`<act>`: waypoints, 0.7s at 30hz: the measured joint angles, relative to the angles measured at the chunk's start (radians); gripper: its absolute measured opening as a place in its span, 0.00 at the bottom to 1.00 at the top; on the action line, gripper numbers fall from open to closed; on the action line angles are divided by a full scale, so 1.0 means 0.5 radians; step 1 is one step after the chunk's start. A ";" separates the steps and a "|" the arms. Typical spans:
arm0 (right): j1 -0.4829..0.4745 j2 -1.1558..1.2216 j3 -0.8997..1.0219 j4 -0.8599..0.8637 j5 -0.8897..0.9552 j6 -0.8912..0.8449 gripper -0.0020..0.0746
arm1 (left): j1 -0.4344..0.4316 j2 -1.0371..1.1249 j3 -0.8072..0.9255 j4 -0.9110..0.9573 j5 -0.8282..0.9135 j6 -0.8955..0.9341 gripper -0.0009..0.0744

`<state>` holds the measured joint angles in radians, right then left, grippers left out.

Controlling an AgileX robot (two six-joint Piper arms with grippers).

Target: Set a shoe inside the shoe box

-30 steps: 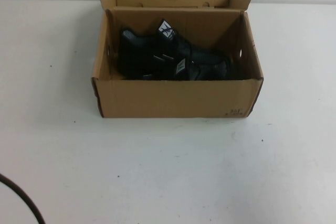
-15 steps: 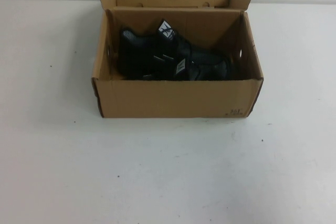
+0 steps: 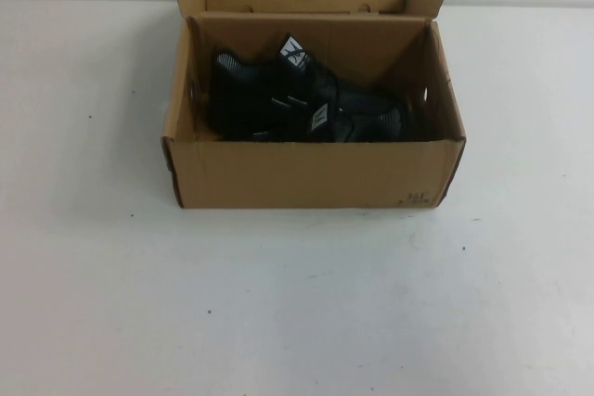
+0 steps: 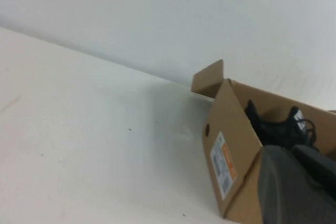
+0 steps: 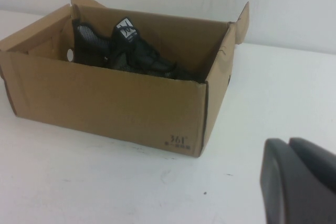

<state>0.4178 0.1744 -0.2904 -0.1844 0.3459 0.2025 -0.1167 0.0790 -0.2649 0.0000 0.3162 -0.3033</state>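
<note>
- A plain white tabletop [image 3: 297, 303] runs back to a pale wall; nothing else stands on it but the shoe box [image 3: 311, 173].
- The shoe box sits toward the far middle of the tabletop, its long side facing the robot, its lid flap folded back against the wall side.
- The shoe [image 3: 306, 104] lies inside the box, its long axis along the box's length, the white logo tag on its tongue standing up near the back wall. A second dark shoe seems tangled with it, though I cannot tell where one ends and the other begins.
- Neither arm shows in the high view.
- The left gripper [image 4: 302, 182] hangs outside the box's labelled end wall, fingers together and empty.
- The right gripper [image 5: 302, 182] is well above the tabletop, near the printed front corner but apart from it, also closed on nothing.
- Judged from this, the shoe is already boxed; neither arm looks clearly nearer to it.
</note>
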 joint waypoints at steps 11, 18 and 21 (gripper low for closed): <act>0.000 0.000 0.000 0.000 0.000 0.000 0.00 | 0.000 -0.175 0.449 0.330 -0.068 0.181 0.01; 0.000 0.000 0.000 0.000 0.000 0.000 0.00 | -0.079 -0.179 0.579 0.290 0.149 0.468 0.01; 0.000 0.000 0.000 0.000 0.000 0.000 0.00 | -0.106 -0.179 0.579 0.285 0.149 0.476 0.01</act>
<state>0.4178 0.1744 -0.2904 -0.1844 0.3459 0.2025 -0.1697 -0.0107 0.0248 0.1426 0.3905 -0.0651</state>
